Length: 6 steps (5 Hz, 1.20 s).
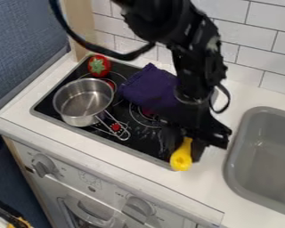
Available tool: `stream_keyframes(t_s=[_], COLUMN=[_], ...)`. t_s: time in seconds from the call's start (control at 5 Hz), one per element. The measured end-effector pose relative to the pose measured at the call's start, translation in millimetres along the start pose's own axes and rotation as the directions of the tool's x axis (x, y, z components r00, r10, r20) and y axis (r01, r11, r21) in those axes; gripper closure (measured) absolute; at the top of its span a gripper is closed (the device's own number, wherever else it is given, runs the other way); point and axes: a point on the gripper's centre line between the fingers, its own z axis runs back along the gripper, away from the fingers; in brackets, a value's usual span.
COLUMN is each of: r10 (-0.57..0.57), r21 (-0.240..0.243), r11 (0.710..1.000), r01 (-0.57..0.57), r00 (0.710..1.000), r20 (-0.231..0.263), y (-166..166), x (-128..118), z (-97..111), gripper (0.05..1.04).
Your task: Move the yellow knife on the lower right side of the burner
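Right of centre in the lower frame, at the stove top's (139,143) near right corner, shows the yellow knife (181,159) at the black gripper (185,153); cannot tell whether open or closed on it. Hides part of the purple cloth (146,87) behind the arm (192,67). Has the steel pot (83,99) at left, handle slanting toward the knife, the red toy (98,66) beyond, and the grey sink (261,147) at right.

The robot arm (195,58) is black all over, made of thick, rounded parts with a little shine, and on its side there are some small pale marks. One thick black cable (79,39) makes a wide curve beside it, and a thinner black cable (229,95) makes a small loop lower down. The gripper (185,149) is also black, with two flat, broad fingers (198,149).
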Motion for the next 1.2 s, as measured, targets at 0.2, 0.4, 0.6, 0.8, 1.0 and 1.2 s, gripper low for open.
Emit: stream_keyframes(t_s=[0.2,0.4,0.6,0.8,1.0,1.2], r10=[0.003,-0.003,-0.001,-0.004,0.035,0.056], r21=[0.014,0.018,0.027,0.023,0.05,0.041], r11=[1.0,1.0,1.0,1.0,0.998,0.998], r01=[-0.003,0.003,0.001,0.005,-0.031,-0.051], r00=[1.0,1.0,1.0,0.999,0.996,0.992], r20=[-0.015,-0.025,-0.02,-0.041,-0.086,-0.116], y=[6.6,10.8,8.9,7.7,10.6,15.3], x=[-10.2,-19.1,-22.1,-23.4,-22.0,-20.7], z=[-7.5,-12.8,-14.9,-15.0,-16.0,-13.0], gripper=[0.671,0.67,0.671,0.618,0.317,0.089])
